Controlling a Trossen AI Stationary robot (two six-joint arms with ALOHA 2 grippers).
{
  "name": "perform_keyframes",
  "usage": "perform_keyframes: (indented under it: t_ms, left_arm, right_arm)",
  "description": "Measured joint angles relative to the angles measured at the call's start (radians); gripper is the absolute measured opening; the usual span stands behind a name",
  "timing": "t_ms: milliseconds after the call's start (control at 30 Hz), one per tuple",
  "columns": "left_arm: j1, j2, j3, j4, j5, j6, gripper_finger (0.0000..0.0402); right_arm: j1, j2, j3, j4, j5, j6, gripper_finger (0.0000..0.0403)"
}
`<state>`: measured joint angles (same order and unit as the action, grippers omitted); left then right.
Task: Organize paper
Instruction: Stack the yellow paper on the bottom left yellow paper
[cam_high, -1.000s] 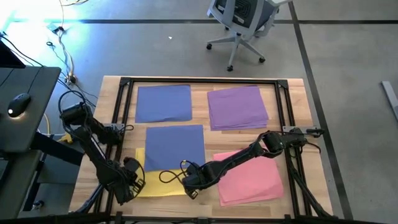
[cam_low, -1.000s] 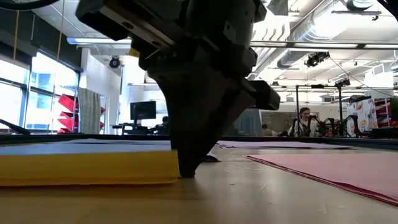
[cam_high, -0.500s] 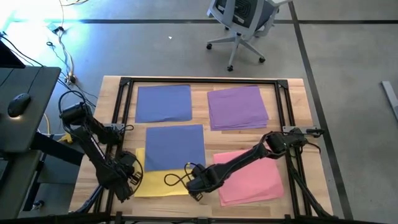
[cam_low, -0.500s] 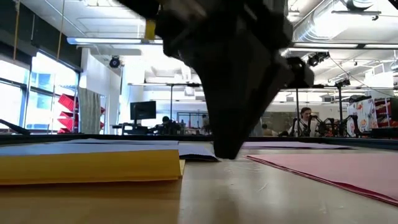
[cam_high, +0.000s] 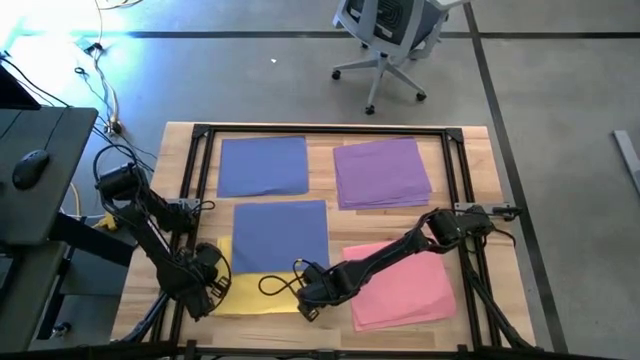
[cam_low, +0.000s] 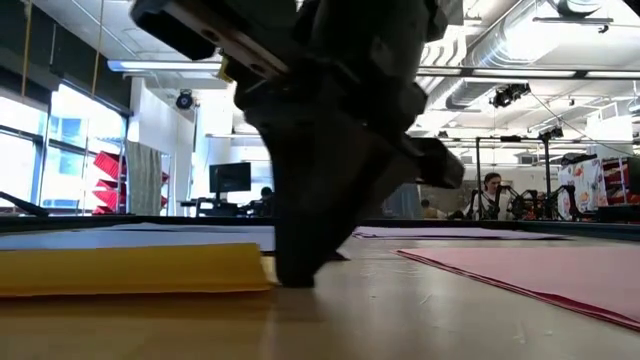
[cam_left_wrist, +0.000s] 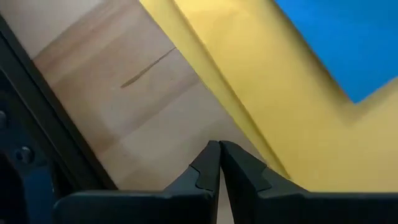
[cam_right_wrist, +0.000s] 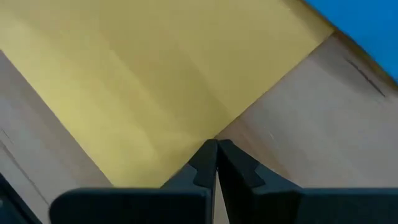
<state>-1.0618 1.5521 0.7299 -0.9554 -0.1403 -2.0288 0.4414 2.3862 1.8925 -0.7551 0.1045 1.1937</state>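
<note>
A yellow paper (cam_high: 250, 290) lies flat at the near left of the table. A blue sheet (cam_high: 281, 236) overlaps its far part. Another blue sheet (cam_high: 262, 165), a purple stack (cam_high: 382, 172) and a pink stack (cam_high: 402, 283) lie flat elsewhere. My right gripper (cam_high: 306, 303) is shut and points down at the yellow paper's near right corner (cam_right_wrist: 210, 132); the low view shows it (cam_low: 296, 280) beside the paper's right edge. My left gripper (cam_left_wrist: 219, 147) is shut over bare wood just off the yellow paper's left edge (cam_left_wrist: 245, 127). My right gripper stands with its shut fingertips (cam_right_wrist: 202, 163) at the yellow paper's near right corner (cam_right_wrist: 210, 132), coming from above and slanting toward the left. In the low view the tips rest on the table against the paper's right edge (cam_low: 266, 268). The paper lies flat.
A black frame (cam_high: 330, 130) runs round the work area, with rails at the left (cam_high: 190, 210) and right (cam_high: 462, 190). Bare wood (cam_high: 335, 215) shows between the sheets. A desk with a mouse (cam_high: 30, 165) stands left of the table, and an office chair (cam_high: 385, 40) beyond it.
My right gripper rose off the table and swung toward the right edge, then came back down at the yellow paper's right edge. That edge now stands a little farther toward the table's left.
</note>
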Motion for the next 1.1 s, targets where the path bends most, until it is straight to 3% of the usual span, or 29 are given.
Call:
perform_keyframes:
  t_ms: [200,400,500,667,800,967,1100]
  left_arm:
    - [0.000,0.002,0.059,-0.138,-0.015,0.008,0.0000]
    - [0.006,-0.018,0.123,-0.289,-0.077,0.019,0.0000]
    - [0.051,-0.103,0.127,-0.298,-0.133,0.045,0.0000]
    - [0.198,-0.307,0.092,-0.306,-0.202,0.180,0.0000]
    - [0.357,-0.417,-0.006,-0.304,-0.222,0.299,0.0000]
    - [0.520,-0.407,-0.017,-0.202,-0.235,0.505,0.0000]
    - [0.626,-0.353,-0.055,-0.143,-0.180,0.624,0.0000]
  right_arm:
    - [0.007,0.008,0.052,-0.085,0.144,0.037,0.0000]
    - [0.015,-0.001,0.150,-0.191,0.173,-0.057,0.0000]
    - [0.025,-0.006,0.187,-0.144,0.112,-0.246,0.0000]
    - [0.025,-0.006,0.187,0.096,-0.117,-0.545,0.0000]
    - [0.026,0.005,0.187,0.227,-0.139,-0.681,0.0000]
    - [0.017,0.053,0.187,0.361,-0.193,-0.793,0.0000]
    - [0.015,0.097,0.187,0.373,-0.238,-0.801,0.0000]
